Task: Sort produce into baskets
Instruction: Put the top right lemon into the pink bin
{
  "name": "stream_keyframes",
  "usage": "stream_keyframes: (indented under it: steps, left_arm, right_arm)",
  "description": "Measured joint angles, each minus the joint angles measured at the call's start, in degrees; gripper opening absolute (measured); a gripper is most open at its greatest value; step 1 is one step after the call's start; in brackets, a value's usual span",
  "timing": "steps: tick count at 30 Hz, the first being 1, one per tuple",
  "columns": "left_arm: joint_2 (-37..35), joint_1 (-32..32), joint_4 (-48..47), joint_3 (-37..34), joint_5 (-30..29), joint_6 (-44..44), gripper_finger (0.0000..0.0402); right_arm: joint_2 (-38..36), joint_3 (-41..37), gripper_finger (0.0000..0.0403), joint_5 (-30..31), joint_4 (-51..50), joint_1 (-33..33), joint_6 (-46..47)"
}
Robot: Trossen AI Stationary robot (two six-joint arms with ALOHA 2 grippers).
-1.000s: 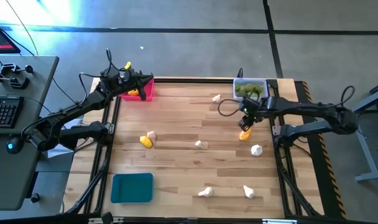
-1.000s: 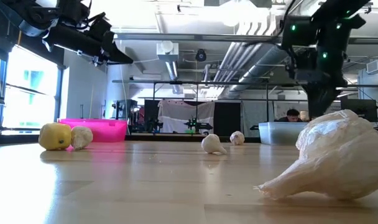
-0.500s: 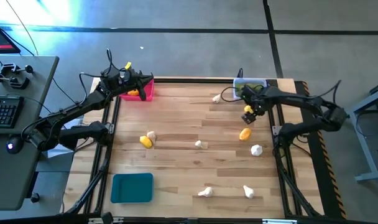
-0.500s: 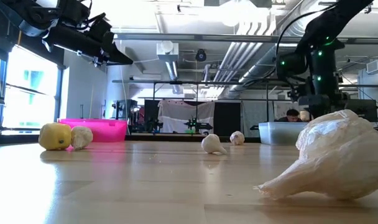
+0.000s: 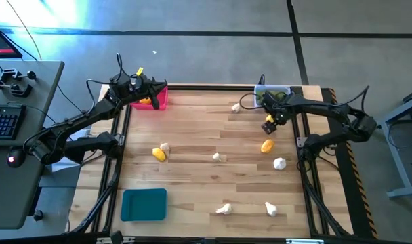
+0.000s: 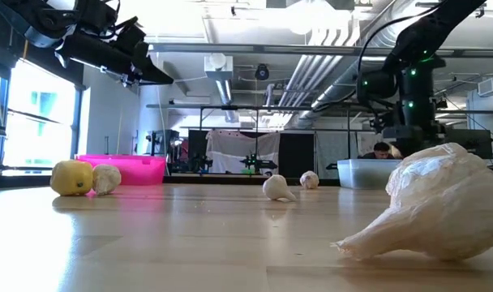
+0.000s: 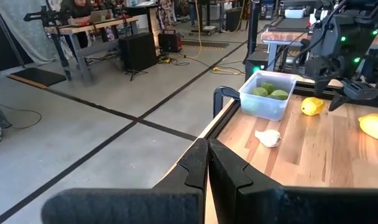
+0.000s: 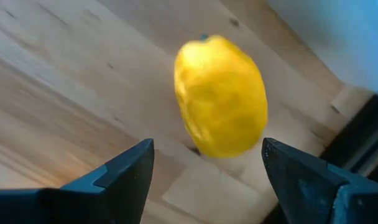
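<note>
Left gripper (image 5: 162,89) hovers above the pink basket (image 5: 156,100) at the table's far left corner, fingers (image 7: 204,163) pressed together, holding nothing. A yellow lemon-like piece (image 5: 146,101) sits in the pink basket.

Teal basket (image 5: 144,204) lies near the front left edge of the wooden table (image 5: 192,176).

Left of centre: a yellow lemon (image 5: 158,154) and a white garlic bulb (image 5: 165,146) just beside each other; the low view shows the same pair, lemon (image 6: 71,177) touching or nearly touching garlic (image 6: 106,178), with the pink basket (image 6: 133,169) behind them.

Centre: a small garlic bulb (image 5: 216,157); a further one (image 5: 223,209) near the front edge.

Far edge, right of centre: garlic bulb (image 5: 236,107) near the clear basket (image 5: 273,91), which holds green lime-like fruits (image 7: 270,93).

Right gripper (image 5: 272,127) is just in front of the clear basket, fingers (image 8: 124,168) spread wide apart, empty. In its wrist view a lemon (image 8: 221,95) lies on the wood between and ahead of the fingers, not touched. From above, a lemon (image 5: 271,119) at the gripper and another (image 5: 266,145) nearer the front.

Right side: garlic bulb (image 5: 279,163), and one more (image 5: 270,209) toward the front.
</note>
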Motion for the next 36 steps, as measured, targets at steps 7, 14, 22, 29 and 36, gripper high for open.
stream_keyframes:
  steps: [7, 14, 22, 29, 36]
  left_arm:
    - [0.0, 0.0, -0.5, 0.0, -0.1, 0.0, 0.0]
    - [0.0, 0.0, -0.9, 0.0, 0.0, 0.0, 0.0]
    - [0.0, 0.0, -2.1, 0.0, 0.0, 0.0, 0.0]
    - [0.0, 0.0, -3.4, 0.0, 0.0, -1.3, 0.0]
    - [0.0, -0.3, -2.1, 0.0, 9.9, -7.1, 0.0]
  right_arm:
    - [1.4, 0.0, 0.0288, -0.3, 1.9, 0.0, -1.2]
    - [6.5, 0.0, 0.0288, 2.4, 6.1, 0.0, -10.3]
    - [8.2, 0.0, 0.0266, -0.3, 12.7, 0.2, -21.2]
    - [8.1, 0.0, 0.0175, -7.2, 10.4, 0.2, -22.0]
    - [6.4, 0.0, 0.0117, -19.4, 23.5, 4.1, -14.8]
